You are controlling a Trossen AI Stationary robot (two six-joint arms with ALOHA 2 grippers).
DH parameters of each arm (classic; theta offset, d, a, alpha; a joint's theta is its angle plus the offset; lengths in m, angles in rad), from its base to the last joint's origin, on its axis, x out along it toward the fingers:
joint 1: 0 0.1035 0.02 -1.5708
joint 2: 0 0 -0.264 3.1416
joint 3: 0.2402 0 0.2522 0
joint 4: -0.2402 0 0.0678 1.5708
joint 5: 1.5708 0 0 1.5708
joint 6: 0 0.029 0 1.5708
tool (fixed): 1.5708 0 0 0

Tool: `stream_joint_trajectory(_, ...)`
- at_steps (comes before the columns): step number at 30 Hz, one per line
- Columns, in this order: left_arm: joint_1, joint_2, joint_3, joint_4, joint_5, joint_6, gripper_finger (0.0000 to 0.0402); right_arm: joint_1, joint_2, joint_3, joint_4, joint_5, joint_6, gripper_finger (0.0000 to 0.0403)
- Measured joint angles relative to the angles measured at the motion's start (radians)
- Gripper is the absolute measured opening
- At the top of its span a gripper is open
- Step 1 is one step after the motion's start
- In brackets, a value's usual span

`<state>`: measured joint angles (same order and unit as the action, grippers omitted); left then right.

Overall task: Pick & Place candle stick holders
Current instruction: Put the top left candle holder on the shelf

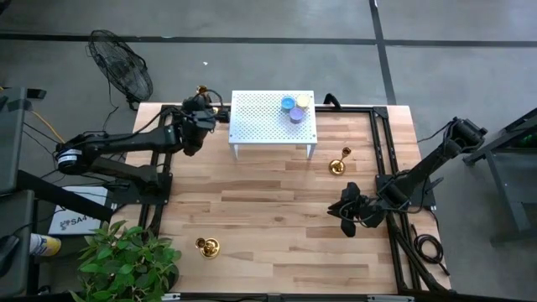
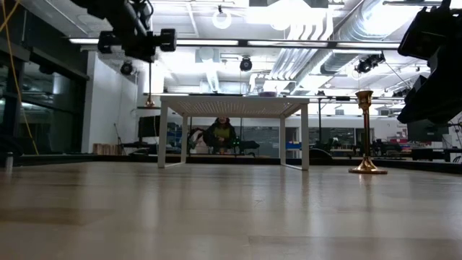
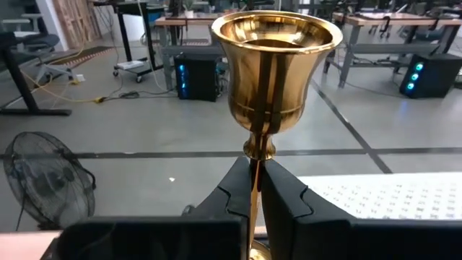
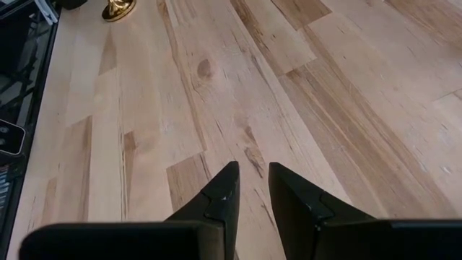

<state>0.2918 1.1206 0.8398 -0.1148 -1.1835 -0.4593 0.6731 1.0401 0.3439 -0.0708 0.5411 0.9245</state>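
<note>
Three gold candle stick holders show. My left gripper [image 1: 200, 102] is shut on one [image 3: 276, 68] in the air, beside the far-left corner of a white perforated stand [image 1: 273, 117]. It also shows in the low view [image 2: 149, 87], with its base above the table. A second holder [image 1: 339, 164] stands upright on its base right of the stand, and shows in the low view [image 2: 367, 133] too. A third holder [image 1: 206, 247] is on the table at the near left. My right gripper [image 1: 346, 211] hovers over bare table at the right, narrowly open and empty [image 4: 251, 189]. My left gripper pinches the holder's thin stem [image 3: 255, 167] between its two fingers, just below the cup. The fingers come about level from the near side, pointing toward the table's far edge, and lie across the stem. The holder stands upright, lifted clear, its base [image 2: 149, 105] hanging below the fingers.
Small blue, purple and yellow candles [image 1: 295, 107] sit on the stand's far-right part. A fan [image 1: 122, 67] stands on the floor beyond the far-left corner, and a plant [image 1: 126, 260] at the near left. Black frame rails [image 1: 382, 159] run along the table's sides.
</note>
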Motion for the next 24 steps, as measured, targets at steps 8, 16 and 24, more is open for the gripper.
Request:
stream_joint_trajectory(8, 0.0, 0.0, 0.068, 0.001, 0.011, 0.062, 0.0007, 0.0, 0.0, 0.0, 0.0, 0.001, 0.0, 0.0071)
stream_joint_trajectory(16, 0.003, 0.0, 0.085, 0.132, 0.164, 0.241, 0.0007, 0.0, 0.0, 0.0, 0.0, 0.001, 0.0, 0.0071)
stream_joint_trajectory(24, 0.01, 0.009, 0.085, 0.263, 0.257, 0.341, 0.0007, 0.0, 0.0, 0.0, 0.0, 0.002, -0.007, 0.0071)
